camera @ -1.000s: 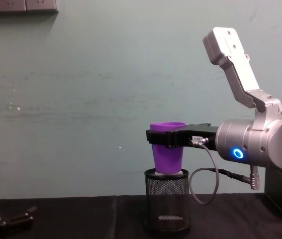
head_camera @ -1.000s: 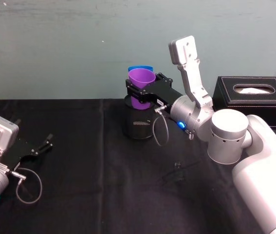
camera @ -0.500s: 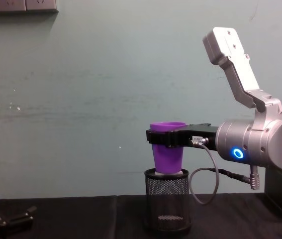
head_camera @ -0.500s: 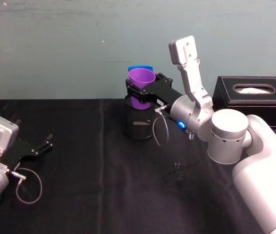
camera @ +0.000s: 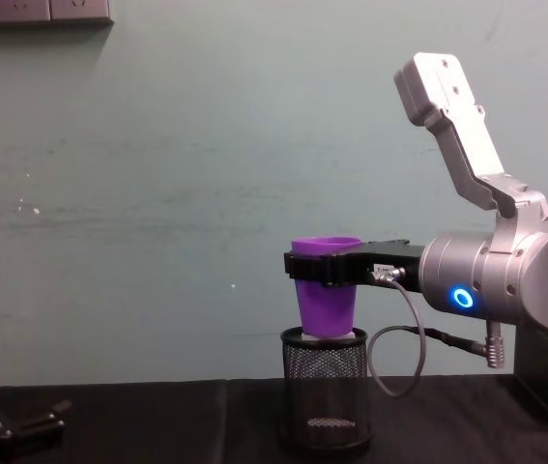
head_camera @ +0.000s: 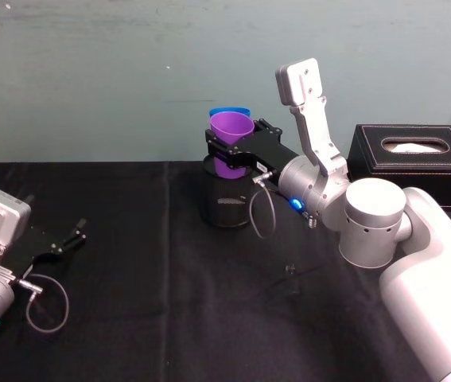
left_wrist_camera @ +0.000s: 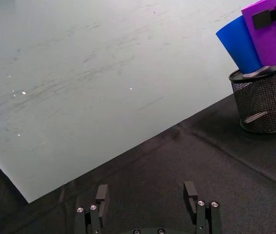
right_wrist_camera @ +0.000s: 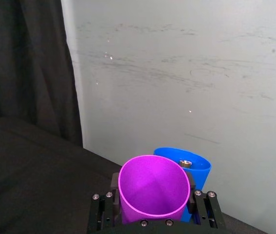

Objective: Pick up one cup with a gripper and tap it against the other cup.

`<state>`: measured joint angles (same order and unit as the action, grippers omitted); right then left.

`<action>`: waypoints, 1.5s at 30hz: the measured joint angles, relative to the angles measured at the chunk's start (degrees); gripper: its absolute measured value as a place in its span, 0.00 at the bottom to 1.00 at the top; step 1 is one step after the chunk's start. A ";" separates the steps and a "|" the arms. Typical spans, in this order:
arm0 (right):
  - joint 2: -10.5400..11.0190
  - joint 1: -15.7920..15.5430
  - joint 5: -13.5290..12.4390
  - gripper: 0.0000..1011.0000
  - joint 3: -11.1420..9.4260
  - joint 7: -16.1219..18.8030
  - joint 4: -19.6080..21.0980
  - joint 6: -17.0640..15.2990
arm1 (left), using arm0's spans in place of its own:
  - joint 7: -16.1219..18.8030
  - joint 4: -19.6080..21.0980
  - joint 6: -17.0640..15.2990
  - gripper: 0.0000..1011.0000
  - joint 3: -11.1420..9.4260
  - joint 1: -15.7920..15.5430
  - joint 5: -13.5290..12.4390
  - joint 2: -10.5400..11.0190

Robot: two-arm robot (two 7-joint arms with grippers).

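Nothing has shifted: the right gripper (camera: 314, 268) stays pinching the purple cup (camera: 325, 307) above the mesh holder (camera: 324, 391), apparently touching the blue cup (left_wrist_camera: 237, 45), so the tap seems made; the left gripper (left_wrist_camera: 146, 194) rests spread at the table's left.

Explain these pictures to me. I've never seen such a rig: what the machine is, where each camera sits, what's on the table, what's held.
This is a two-armed robot. One picture is taken from its head looking down, one from its chest looking across the table, one from each wrist. On the black cloth stand a black mesh holder with a blue cup on top of it, and a black tissue box. The right gripper is shut on a purple cup, held at the holder's rim beside the blue cup; whether they touch is unclear. The left gripper is open and idle on the robot's left.
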<state>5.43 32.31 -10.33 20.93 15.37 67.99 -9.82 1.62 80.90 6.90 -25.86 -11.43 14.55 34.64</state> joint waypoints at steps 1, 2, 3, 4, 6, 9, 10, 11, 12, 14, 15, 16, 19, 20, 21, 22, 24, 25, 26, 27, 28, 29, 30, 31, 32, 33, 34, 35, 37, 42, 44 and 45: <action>0.00 0.00 0.00 0.74 0.00 0.00 0.00 0.00 | 0.00 0.00 0.00 0.99 0.00 0.00 0.00 0.00; 0.00 0.00 0.00 0.73 0.00 0.00 0.00 0.00 | 0.00 0.00 0.00 0.99 0.00 0.00 0.00 0.00; 0.00 0.00 0.00 0.74 0.00 0.00 0.00 0.00 | 0.00 0.00 0.00 0.99 0.00 0.00 0.00 0.00; 0.00 0.00 0.00 0.74 0.00 0.00 0.00 0.00 | 0.00 0.00 0.00 0.99 0.00 0.00 0.00 0.00; 0.00 0.00 0.00 0.74 0.00 0.00 0.00 0.00 | 0.00 0.00 0.00 0.99 0.00 0.00 0.00 0.00; 0.00 0.00 0.00 0.74 0.00 0.00 0.00 0.00 | 0.00 0.00 0.00 0.99 0.00 0.00 0.00 0.00; 0.00 0.00 0.00 0.73 0.00 0.00 0.00 0.00 | 0.00 0.00 0.00 0.99 0.00 0.00 0.00 0.00; 0.00 0.00 0.00 0.74 0.00 0.00 0.00 0.00 | 0.00 0.00 0.00 0.99 0.00 0.00 0.00 0.00; 0.00 0.00 0.00 0.74 0.00 0.00 0.00 0.00 | 0.00 0.00 0.00 0.99 0.00 0.00 0.00 0.00; 0.00 0.00 0.00 0.74 0.00 0.00 0.00 0.00 | 0.00 0.00 0.00 0.99 0.00 0.00 0.00 0.00; 0.00 0.00 0.00 0.74 0.00 0.00 0.00 0.00 | 0.00 0.00 0.00 0.99 0.00 0.00 0.00 0.00; 0.00 0.00 0.00 0.74 0.00 0.00 0.00 0.00 | 0.00 0.00 0.00 0.99 0.00 0.00 0.00 0.00; 0.00 0.00 0.00 0.74 0.00 0.00 0.00 0.00 | 0.00 0.00 0.00 0.99 0.00 0.00 0.00 0.00; 0.00 0.00 0.00 0.74 0.00 0.00 0.00 0.00 | 0.00 0.00 0.00 0.99 0.00 0.00 0.00 0.00; 0.00 0.00 0.00 0.74 0.00 0.00 0.00 0.00 | 0.00 0.00 0.00 0.99 0.00 0.00 0.00 0.00; 0.00 0.00 0.00 0.74 0.00 0.00 0.00 0.00 | 0.00 0.00 0.00 0.99 0.00 0.00 0.00 0.00; 0.00 0.00 0.00 0.74 0.00 0.00 0.00 0.00 | 0.00 0.00 0.00 0.99 0.00 0.00 0.00 0.00; 0.00 0.00 0.00 0.74 0.00 0.00 0.00 0.00 | 0.00 0.00 0.00 0.99 0.00 0.00 0.00 0.00; 0.00 0.00 0.00 0.74 0.00 0.00 0.00 0.00 | 0.00 0.00 0.00 0.99 0.00 0.00 0.00 0.00; 0.00 0.00 0.00 0.74 0.00 0.00 0.00 0.00 | 0.00 0.00 0.00 0.99 0.00 0.00 0.00 0.00; 0.00 0.00 0.00 0.74 0.00 0.00 0.00 0.00 | 0.00 0.00 0.00 0.99 0.00 0.00 0.00 0.00; 0.00 0.00 0.00 0.74 0.00 0.00 0.00 0.00 | 0.00 0.00 0.00 0.99 0.00 0.00 0.00 0.00; 0.00 0.00 0.00 0.74 0.00 0.00 0.00 0.00 | 0.00 0.00 0.00 0.99 0.00 0.00 0.00 0.00; 0.00 0.00 0.00 0.74 0.00 0.00 0.00 0.00 | 0.00 0.00 0.00 0.99 0.00 0.00 0.00 0.00; 0.00 0.00 0.00 0.74 0.00 0.00 0.00 0.00 | 0.00 0.00 0.00 0.99 0.00 0.00 0.00 0.00; 0.00 0.00 0.00 0.74 0.00 0.00 0.00 0.00 | 0.00 0.00 0.00 0.99 0.00 0.00 0.00 0.00; 0.00 0.00 0.00 0.73 0.00 0.00 0.00 0.00 | 0.00 0.00 0.00 0.99 0.00 0.00 0.00 0.00; 0.00 0.00 0.00 0.74 0.00 0.00 0.00 0.00 | 0.00 0.00 0.00 0.99 0.00 0.00 0.00 0.00; 0.00 0.00 0.00 0.74 0.00 0.00 0.00 0.00 | 0.00 0.00 0.00 0.99 0.00 0.00 0.00 0.00; 0.00 0.00 0.00 0.74 0.00 0.00 0.00 0.00 | 0.00 0.00 0.00 0.99 0.00 0.00 0.00 0.00; 0.00 0.00 0.00 0.74 0.00 0.00 0.00 0.00 | 0.00 0.00 0.00 0.99 0.00 0.00 0.00 0.00; 0.00 0.00 0.00 0.74 0.00 0.00 0.00 0.00 | 0.00 0.00 0.00 0.99 0.00 0.00 0.00 0.00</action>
<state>5.43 32.31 -10.33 20.92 15.37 67.99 -9.81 1.62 80.90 6.91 -25.86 -11.43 14.55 34.65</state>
